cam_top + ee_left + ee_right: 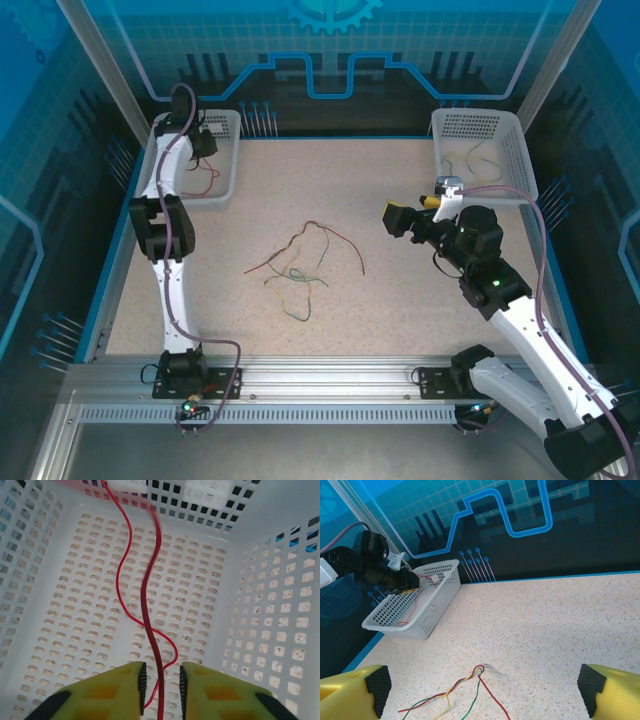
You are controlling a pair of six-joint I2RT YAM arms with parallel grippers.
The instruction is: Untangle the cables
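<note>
A tangle of thin red, green and yellow cables [300, 262] lies mid-table; in the right wrist view the same cables [470, 685] twist together at one looped end. My left gripper [205, 140] hangs over the left white basket [228, 165]. In its wrist view a red cable [150, 605] drops between the yellow fingers [120, 690] of the left gripper [161, 682]. The pads stand apart and clear of it, and a thinner red strand [122, 580] curls on the basket floor. My right gripper [392, 218] hovers wide open, right of the tangle.
A second white basket [480, 150] at the back right holds a thin loose cable [482, 160]. The left basket's perforated walls [270, 605] close in around the left fingers. Blue frame rails border the speckled table [400, 310].
</note>
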